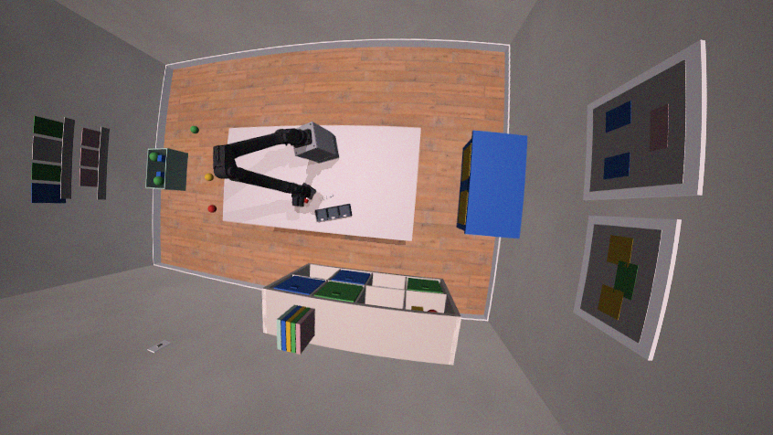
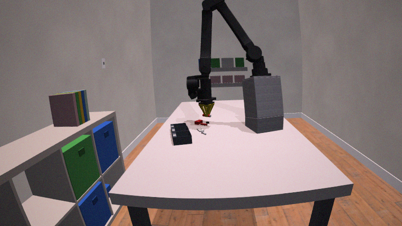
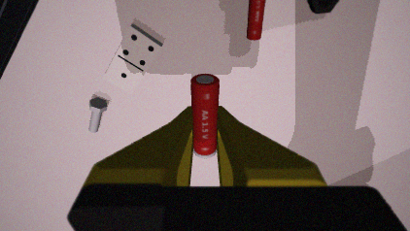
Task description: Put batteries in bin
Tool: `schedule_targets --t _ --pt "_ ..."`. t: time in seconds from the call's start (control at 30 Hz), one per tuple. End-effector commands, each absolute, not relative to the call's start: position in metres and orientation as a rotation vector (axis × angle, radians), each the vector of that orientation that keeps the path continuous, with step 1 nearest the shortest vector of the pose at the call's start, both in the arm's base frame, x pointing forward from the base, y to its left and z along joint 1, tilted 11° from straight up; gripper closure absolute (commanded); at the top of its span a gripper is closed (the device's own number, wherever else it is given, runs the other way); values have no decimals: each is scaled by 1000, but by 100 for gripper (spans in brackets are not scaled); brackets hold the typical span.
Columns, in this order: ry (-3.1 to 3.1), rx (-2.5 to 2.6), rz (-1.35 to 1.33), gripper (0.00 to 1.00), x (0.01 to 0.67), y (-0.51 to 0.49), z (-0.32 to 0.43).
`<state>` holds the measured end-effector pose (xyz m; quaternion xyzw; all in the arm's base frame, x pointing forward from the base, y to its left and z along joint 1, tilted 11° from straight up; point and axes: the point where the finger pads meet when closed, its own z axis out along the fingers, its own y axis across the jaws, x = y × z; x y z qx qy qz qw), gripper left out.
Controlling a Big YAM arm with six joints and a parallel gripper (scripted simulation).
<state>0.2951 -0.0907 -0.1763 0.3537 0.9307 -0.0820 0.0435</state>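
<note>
The claw (image 3: 206,146) is nearly closed, clamping a red AA battery (image 3: 205,112) at frame centre in the wrist view — lifted off the counter (image 2: 238,157). A second red battery (image 3: 256,18) lies at the top edge, a domino (image 3: 138,49) upper left.

The arm (image 2: 206,47) points straight down, jaws clamped on a battery (image 3: 205,114).

A red AA battery (image 3: 205,113) with white lettering and a grey cap sits between olive-yellow jaws on a black arm (image 2: 205,47). The table (image 2: 238,157) is pale pinkish white. On it lie a second red battery (image 3: 256,18), a white domino (image 3: 138,49) with black dots and bars, a silver-grey bolt (image 3: 96,113), and black bins (image 2: 180,133). The arm's pedestal (image 2: 267,112) is grey. The floor (image 1: 345,80) is orange-brown wood planks.
</note>
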Motion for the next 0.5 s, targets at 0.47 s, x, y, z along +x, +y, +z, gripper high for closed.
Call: schedule_targets --t 0.47 --pt "2834 1105 -251 91 292 -93 -181"
